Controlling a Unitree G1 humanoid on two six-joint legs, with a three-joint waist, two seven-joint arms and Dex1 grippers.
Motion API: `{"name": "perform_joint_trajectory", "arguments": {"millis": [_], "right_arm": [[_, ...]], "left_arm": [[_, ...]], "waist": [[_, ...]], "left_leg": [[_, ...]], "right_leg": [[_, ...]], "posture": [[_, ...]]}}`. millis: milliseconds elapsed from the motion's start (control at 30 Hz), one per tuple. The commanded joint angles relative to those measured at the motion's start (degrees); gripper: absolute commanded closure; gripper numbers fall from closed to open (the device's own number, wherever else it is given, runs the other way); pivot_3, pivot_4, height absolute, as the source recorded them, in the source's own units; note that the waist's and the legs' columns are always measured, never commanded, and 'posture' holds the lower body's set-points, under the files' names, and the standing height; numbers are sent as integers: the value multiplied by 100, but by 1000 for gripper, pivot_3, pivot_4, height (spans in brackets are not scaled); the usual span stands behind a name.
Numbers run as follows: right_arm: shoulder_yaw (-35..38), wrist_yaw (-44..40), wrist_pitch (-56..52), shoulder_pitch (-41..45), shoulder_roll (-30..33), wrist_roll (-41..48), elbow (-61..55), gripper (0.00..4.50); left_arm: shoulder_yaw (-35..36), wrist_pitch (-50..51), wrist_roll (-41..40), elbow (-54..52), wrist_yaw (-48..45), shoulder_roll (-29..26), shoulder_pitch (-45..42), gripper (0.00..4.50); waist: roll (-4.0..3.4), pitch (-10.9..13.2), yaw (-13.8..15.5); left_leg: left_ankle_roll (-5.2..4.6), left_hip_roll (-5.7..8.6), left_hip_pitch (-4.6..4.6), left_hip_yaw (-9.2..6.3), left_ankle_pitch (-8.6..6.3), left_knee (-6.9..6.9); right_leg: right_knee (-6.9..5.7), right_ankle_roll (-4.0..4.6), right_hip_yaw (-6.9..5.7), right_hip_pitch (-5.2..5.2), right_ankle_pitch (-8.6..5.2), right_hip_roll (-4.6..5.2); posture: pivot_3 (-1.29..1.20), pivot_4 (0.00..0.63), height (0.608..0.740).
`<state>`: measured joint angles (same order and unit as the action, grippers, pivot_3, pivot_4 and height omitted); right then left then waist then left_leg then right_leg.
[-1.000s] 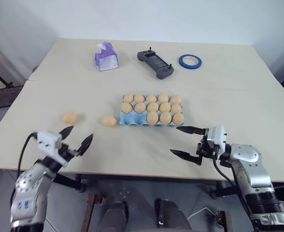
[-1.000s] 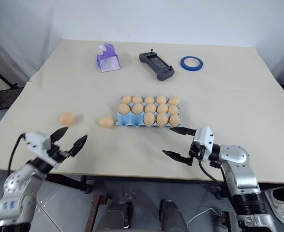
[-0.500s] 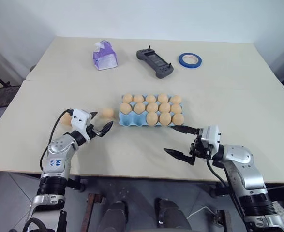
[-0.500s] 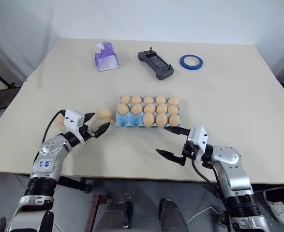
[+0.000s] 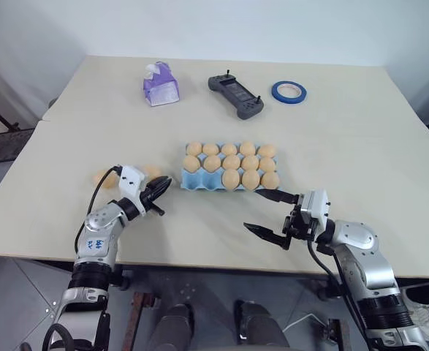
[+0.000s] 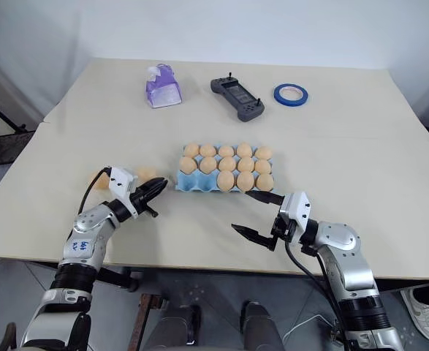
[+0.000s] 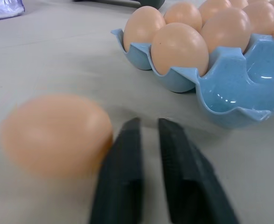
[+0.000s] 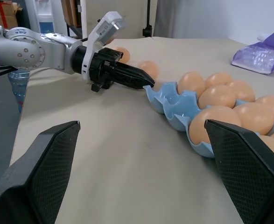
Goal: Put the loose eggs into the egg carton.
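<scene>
Left wrist view, left end effector [image 7: 146, 128] now closed, empty

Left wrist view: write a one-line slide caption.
Left gripper shut empty beside a loose egg, near the egg carton's empty corner cup.

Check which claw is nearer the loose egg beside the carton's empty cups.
Left. The left claw is shut right beside that egg, which lies outside its fingers. The right claw hangs open past the egg carton, on its far side from the egg.
</scene>
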<state>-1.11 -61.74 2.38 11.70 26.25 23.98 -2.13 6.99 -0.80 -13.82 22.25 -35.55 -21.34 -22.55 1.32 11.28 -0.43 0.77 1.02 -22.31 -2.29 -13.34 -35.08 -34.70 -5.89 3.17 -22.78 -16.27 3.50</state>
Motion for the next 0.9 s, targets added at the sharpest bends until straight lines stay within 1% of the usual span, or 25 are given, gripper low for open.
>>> {"name": "perform_joint_trajectory", "arguments": {"millis": [33, 100, 200, 367, 400, 500, 600, 733, 833, 900], "right_arm": [[42, -13, 84, -53, 27, 28, -90, 0], [43, -22, 100, -69, 26, 29, -74, 0], [24, -63, 115, -91, 30, 33, -50, 0], [-28, -118, 99, -95, 34, 13, -39, 0], [-46, -121, 90, -90, 33, 6, -42, 0], [-82, -130, 86, -66, 31, -10, -32, 0], [-85, -138, 70, -11, 22, -24, 0, 0], [-107, -131, 62, 45, -1, -38, 15, 0], [-97, -126, 57, 44, 7, -31, -2, 0], [-74, -118, 66, -7, 27, -30, -19, 0]], "left_arm": [[-11, 85, -278, -966, -290, -47, 680, 3247], [-96, 105, -403, -1522, -491, -58, 1042, 2646], [36, 5, -445, -2015, -250, 73, 1296, 1671], [279, -165, -222, -2022, 570, 363, 1039, 88], [288, -275, -77, -1974, 748, 383, 956, 15], [295, -205, 64, -1787, 1050, 415, 746, 15], [179, -81, 154, -1354, 1078, 396, 537, 15], [-11, 387, 230, -544, 1027, 386, 99, 15], [92, 3, 292, -132, 1179, 398, -298, 15], [121, -157, 206, -145, 1087, 420, -366, 15]], "waist": [[0, 0, -36], [0, 0, -45], [0, 0, -37], [0, 0, 40], [0, 0, 41], [0, 0, 40], [0, 0, 25], [1, 0, 29], [1, 0, 39], [1, 0, 39]], "left_leg": [[1, -1, 0, 0, -1, 2], [4, -6, 0, 0, -4, 6], [27, -9, -1, -3, -19, 5], [20, -10, 0, -3, -14, 0], [19, -9, 0, -3, -13, -3], [18, -6, -1, 0, -12, -4], [-4, -5, -2, 2, 1, -3], [-4, -6, -1, 1, 1, -3], [-5, -5, 0, 2, 3, -7], [-4, -4, 0, 1, 5, -9]], "right_leg": [[1, 0, 1, 0, 0, 0], [6, 3, 1, 0, -2, 0], [8, 7, -2, 0, -4, 0], [7, 32, -5, 7, -14, 1], [7, 31, -6, 8, -13, 1], [10, 4, -6, 8, 1, 0], [12, 0, -8, 7, 2, -2], [7, -1, -15, 4, 2, -8], [0, -2, -32, 5, 3, -7], [-1, -4, -50, 6, 4, -6]], "posture": [[0, 150, 740], [0, 150, 740], [0, 150, 740], [0, 150, 740], [0, 150, 740], [0, 150, 740], [0, 150, 740], [0, 150, 740], [0, 150, 740], [0, 150, 740]]}}
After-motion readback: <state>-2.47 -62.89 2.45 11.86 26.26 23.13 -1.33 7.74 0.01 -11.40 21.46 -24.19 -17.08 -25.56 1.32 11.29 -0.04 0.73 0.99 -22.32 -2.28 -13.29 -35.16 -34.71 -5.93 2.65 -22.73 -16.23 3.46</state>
